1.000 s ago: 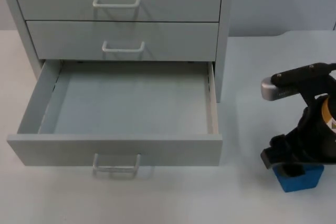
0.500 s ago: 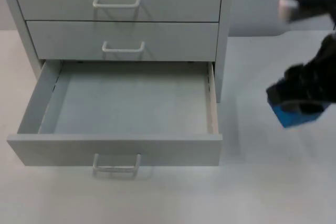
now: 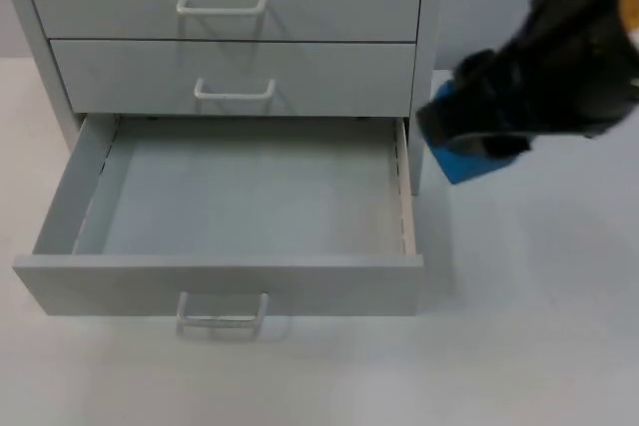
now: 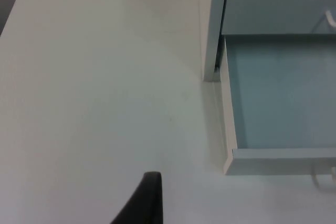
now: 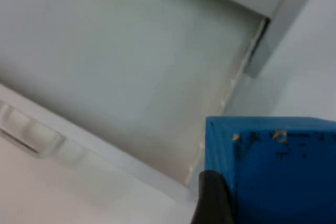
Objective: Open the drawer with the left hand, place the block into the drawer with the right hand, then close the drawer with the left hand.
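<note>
Carrying the block [image 3: 461, 159], the right gripper [image 3: 469, 137] hangs in the air just beside the cabinet [image 3: 424, 67], off the right wall of the open drawer [image 3: 250, 187]. Its fingers are clamped on the block; in the right wrist view the block [image 5: 273, 166] sits against a black fingertip [image 5: 212, 198], with the drawer [image 5: 121, 61] floor and the side wall below it.

Findings:
- Drawer: bottom one, pulled fully out, floor bare. Handle [image 3: 222, 311] faces the table edge.
- Block: airborne, outside the drawer, not yet over its floor.
- Left gripper: waits over the table [image 4: 94, 87] to the left of the drawer [image 4: 278, 93]; whether its fingers are parted or together cannot be told.

Risks, as judged:
- The block is close to the cabinet's corner post and the drawer's right wall. A low sideways pass could clip either and twist the block in the grip.
- Releasing too early would drop it on the wall's edge or onto the table outside.
- A release from height could make it bounce or tumble against the drawer front.
</note>
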